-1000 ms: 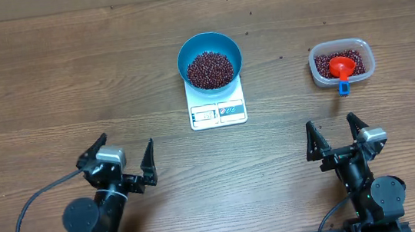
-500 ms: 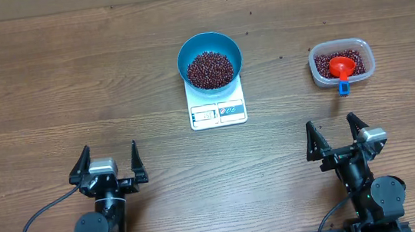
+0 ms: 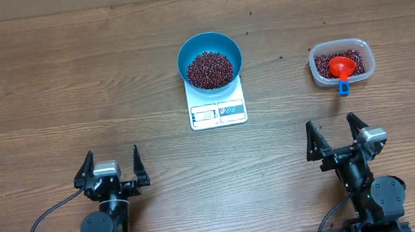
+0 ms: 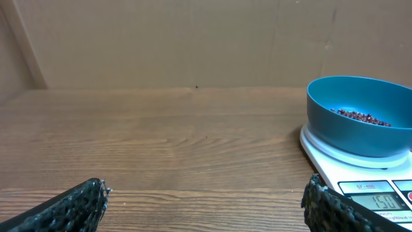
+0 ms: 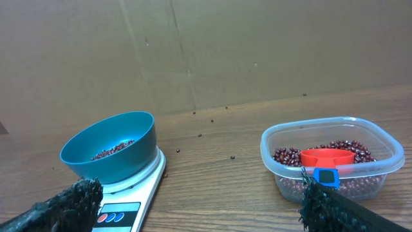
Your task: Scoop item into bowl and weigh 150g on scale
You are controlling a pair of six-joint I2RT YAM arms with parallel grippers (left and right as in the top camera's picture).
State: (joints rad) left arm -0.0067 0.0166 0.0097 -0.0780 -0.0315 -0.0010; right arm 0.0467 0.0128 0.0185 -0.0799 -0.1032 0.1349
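1. The beans (image 3: pixel 210 68) lie in the blue bowl (image 3: pixel 185 53) on the scale (image 3: pixel 218 113), ahead of both pincers and well apart from them.
2. The left pincer (image 3: pixel 110 163) and the right pincer (image 3: pixel 338 135) are both spread wide and empty.
3. Weighing looks about done, so stand clear of the scale and don't nudge it.

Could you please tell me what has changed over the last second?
The left gripper swung from angled toward the scale to facing straight ahead, open and empty. The right gripper, blue bowl, beans, clear container and red scoop stayed put.
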